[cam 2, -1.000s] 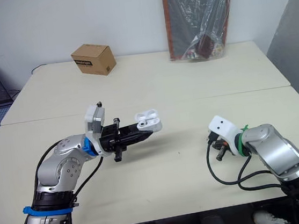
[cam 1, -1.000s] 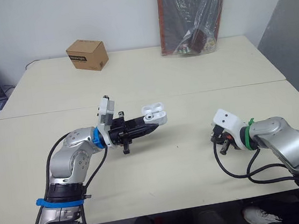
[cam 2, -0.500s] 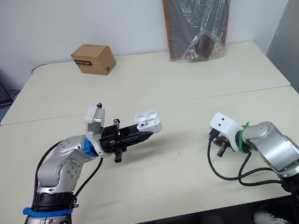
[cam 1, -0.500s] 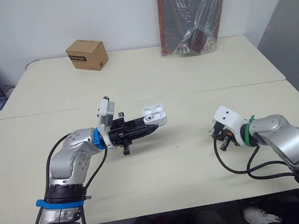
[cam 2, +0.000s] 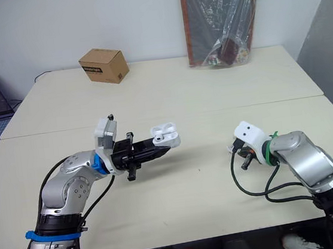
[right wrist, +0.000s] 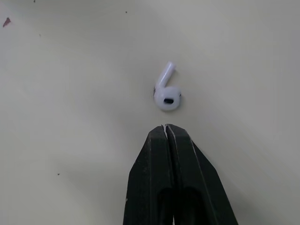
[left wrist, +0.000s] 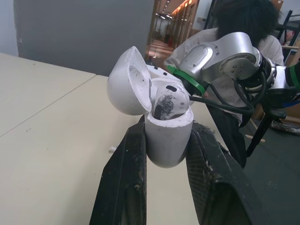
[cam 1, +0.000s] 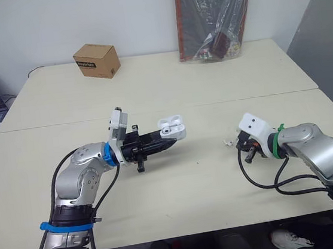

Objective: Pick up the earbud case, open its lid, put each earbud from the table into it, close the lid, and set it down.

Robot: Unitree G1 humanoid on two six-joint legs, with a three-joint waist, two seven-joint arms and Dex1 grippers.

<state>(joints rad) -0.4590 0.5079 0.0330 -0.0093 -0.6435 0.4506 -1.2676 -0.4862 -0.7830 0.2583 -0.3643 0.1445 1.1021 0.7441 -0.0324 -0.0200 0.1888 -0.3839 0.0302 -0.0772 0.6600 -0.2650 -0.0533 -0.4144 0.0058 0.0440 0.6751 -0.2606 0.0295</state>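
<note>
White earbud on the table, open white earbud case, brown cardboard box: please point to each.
White earbud (right wrist: pixel 167 98): right wrist view, round head.
Open white earbud case (left wrist: pixel 168 137): left wrist view, lower shell.
Brown cardboard box (cam 1: pixel 93 65): left eye view, labelled side.

Bright, even room light falling from above; soft, faint shadows lying on tabletop (cam 1: pixel 168 88). Left wrist view: background going soft, distant ceiling lamps (left wrist: pixel 180 7) glowing warm.
</note>
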